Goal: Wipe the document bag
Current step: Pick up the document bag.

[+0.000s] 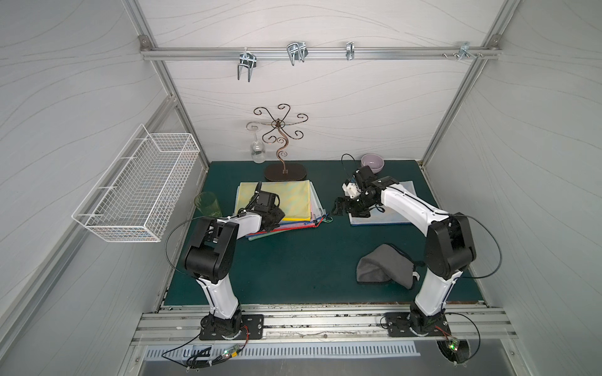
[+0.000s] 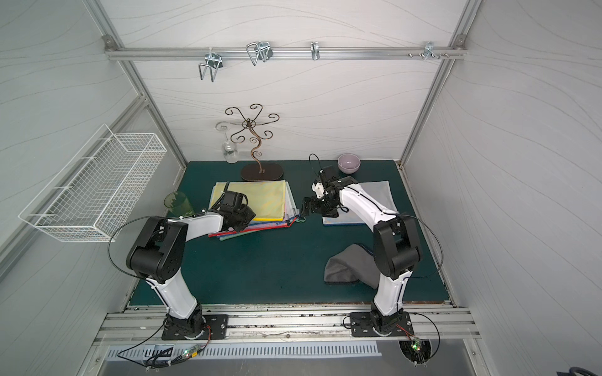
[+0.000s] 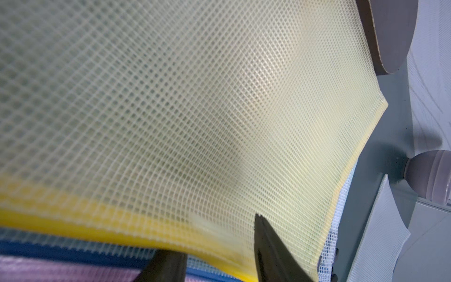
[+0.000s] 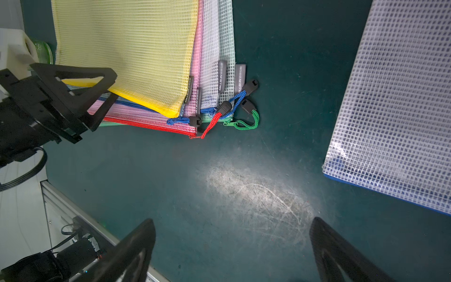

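My left gripper (image 4: 97, 90) has its jaws partway closed over the near edge of the yellow document bag (image 1: 286, 201), topmost of a stack at the green mat's (image 1: 293, 260) back centre. My right gripper (image 4: 231, 251) hangs wide open, holding nothing, over scuffed bare mat between that stack and a white mesh bag (image 4: 395, 117). A grey cloth (image 1: 384, 265) lies by the mat's near right edge.

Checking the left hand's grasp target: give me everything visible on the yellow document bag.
The yellow document bag is translucent mesh-reinforced plastic with a solid yellow zipper band along one edge. It lies on top of the fanned stack of document bags on the green mat. Its near edge is lifted and bowed: the left hand has one finger above and one beneath it. Nothing else touches it.
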`<state>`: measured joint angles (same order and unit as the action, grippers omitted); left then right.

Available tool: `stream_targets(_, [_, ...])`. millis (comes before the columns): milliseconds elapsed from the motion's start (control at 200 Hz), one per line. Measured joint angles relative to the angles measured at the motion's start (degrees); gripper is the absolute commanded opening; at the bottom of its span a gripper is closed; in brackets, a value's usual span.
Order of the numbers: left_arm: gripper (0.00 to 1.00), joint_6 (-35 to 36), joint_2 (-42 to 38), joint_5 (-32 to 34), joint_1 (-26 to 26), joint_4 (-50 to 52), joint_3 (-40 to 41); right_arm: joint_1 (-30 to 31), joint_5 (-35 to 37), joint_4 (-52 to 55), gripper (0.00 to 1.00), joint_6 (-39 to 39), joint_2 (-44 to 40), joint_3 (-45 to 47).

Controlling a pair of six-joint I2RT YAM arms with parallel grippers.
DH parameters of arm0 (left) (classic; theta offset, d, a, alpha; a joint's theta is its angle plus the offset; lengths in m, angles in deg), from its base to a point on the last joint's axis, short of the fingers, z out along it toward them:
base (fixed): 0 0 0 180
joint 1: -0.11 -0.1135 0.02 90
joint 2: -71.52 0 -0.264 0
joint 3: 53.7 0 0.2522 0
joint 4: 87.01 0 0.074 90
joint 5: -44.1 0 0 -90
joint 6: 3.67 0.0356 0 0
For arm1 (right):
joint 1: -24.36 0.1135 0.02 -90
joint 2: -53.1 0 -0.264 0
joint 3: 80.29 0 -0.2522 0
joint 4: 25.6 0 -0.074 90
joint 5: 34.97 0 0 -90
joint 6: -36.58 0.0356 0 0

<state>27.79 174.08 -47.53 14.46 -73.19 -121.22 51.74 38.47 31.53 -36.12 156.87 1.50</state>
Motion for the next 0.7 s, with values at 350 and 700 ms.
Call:
stream_targets(350, [0.09,0.76,1.42,1.03,0.00,-1.88,0.28,0.76,-0.17,-0.50,0.99,0.35,0.00,0.11])
stream_targets(700, [0.00,2.58,-2.29,0.74,-0.04,0.13,1.42,2.03,-0.13,-0.52,0.99,0.46,-0.11,1.36])
